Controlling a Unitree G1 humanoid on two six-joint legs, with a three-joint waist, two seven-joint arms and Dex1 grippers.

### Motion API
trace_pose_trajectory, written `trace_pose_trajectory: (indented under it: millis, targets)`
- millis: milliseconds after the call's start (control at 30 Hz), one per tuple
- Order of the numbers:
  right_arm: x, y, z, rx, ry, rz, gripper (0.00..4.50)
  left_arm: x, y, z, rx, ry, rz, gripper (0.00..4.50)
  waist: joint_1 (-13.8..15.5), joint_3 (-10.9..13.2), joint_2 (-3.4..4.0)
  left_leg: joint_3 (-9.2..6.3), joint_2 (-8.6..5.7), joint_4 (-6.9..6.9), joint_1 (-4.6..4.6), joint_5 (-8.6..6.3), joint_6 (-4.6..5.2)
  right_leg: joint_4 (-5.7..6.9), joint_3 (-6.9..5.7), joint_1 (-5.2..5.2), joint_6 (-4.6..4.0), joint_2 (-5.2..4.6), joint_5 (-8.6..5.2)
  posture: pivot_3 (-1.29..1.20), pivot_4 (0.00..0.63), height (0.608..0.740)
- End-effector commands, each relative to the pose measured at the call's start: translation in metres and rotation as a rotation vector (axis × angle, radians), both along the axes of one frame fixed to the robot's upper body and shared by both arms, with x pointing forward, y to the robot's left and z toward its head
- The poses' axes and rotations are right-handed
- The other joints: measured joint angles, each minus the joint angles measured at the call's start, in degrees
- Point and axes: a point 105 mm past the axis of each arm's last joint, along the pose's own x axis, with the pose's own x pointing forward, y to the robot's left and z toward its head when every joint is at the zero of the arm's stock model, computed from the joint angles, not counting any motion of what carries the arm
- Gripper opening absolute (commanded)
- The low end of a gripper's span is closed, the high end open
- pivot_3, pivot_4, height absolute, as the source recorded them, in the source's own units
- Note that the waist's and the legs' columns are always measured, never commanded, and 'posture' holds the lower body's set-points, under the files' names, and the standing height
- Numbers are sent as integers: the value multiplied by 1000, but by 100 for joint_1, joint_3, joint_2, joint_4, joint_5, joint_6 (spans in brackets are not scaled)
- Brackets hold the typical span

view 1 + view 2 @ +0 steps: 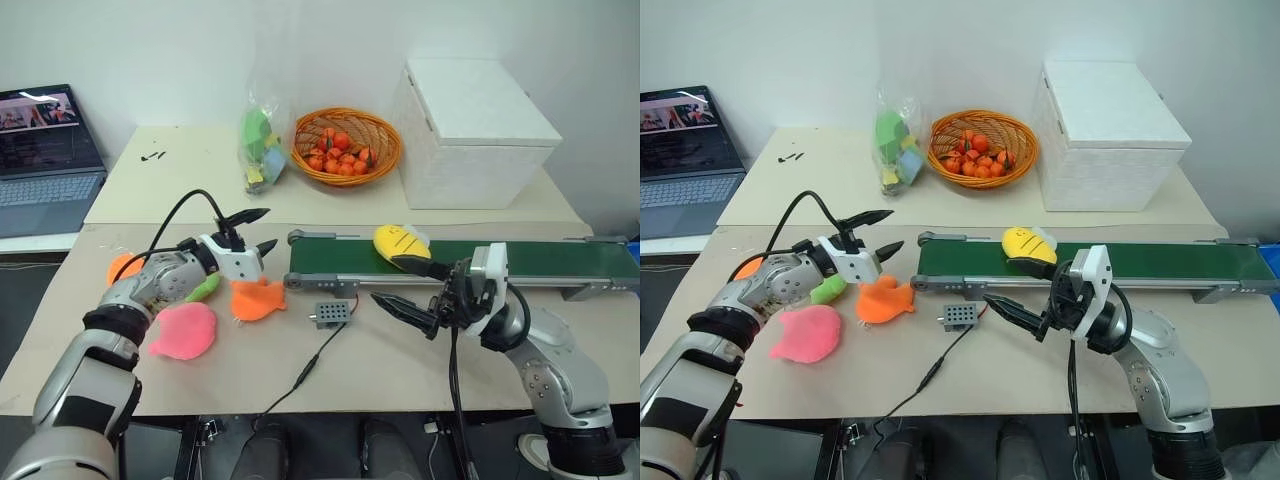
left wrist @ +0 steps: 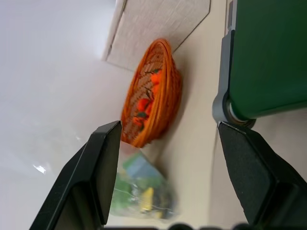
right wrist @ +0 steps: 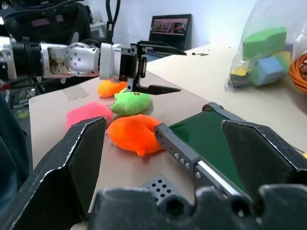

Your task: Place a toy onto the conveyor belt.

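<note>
The yellow toy (image 1: 400, 240) lies on the dark green conveyor belt (image 1: 520, 258), near its left end. My right gripper (image 1: 406, 285) hangs open just in front of the toy, with nothing between its fingers; the upper fingertip overlaps the toy's front edge. My left gripper (image 1: 260, 231) is open and empty, raised above the table left of the belt's end roller (image 2: 235, 112). In the right wrist view, the left gripper (image 3: 180, 71) hovers over the plush toys beyond the belt (image 3: 211, 139).
An orange fish plush (image 1: 257, 298), a pink plush (image 1: 183, 330), a green plush (image 1: 203, 288) and another orange one (image 1: 122, 266) lie under the left arm. A small grey perforated box (image 1: 332, 313) with a cable sits before the belt. Behind: fruit basket (image 1: 345, 147), white box (image 1: 475, 130), bag of blocks (image 1: 262, 145), laptop (image 1: 45, 150).
</note>
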Motion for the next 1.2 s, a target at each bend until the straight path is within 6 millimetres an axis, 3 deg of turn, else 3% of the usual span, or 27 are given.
trace_pose_trajectory:
  millis: [33,233,400,467,600,767,1200]
  targets:
    - [-4,-1,13,19,-64,0,4500,0,11,31,-286,36,46,3396,-5,0,0,-1,1,1,1,0,0,1,1,0,0,0,0,0,150,727]
    - [-2,-1,10,8,-49,-1,4500,-6,24,51,-635,100,164,3396,7,0,0,-15,2,9,6,0,0,10,2,3,0,0,0,0,150,727]
    - [2,2,7,-6,-33,13,4500,-18,19,44,-754,209,178,3396,12,0,0,-20,2,8,26,0,0,14,14,13,0,0,0,0,150,727]
    - [4,2,6,-8,-30,16,4500,-20,20,32,-798,282,208,3396,10,0,0,-19,2,8,31,0,0,21,17,14,-1,0,0,0,150,727]
    - [5,2,7,-10,-27,25,4500,-34,7,8,-825,475,147,3396,1,0,1,-18,2,6,49,0,0,40,26,17,-1,1,-1,0,150,727]
    - [8,2,5,-23,-26,18,4500,-40,-2,1,-794,549,109,3396,24,0,0,-16,1,8,52,0,-1,40,26,21,-3,1,-1,0,150,727]
    - [9,3,4,-21,-20,12,4500,-44,-20,13,-726,557,-9,3396,18,0,0,-12,1,7,62,1,-2,32,29,23,-6,1,-2,0,150,727]
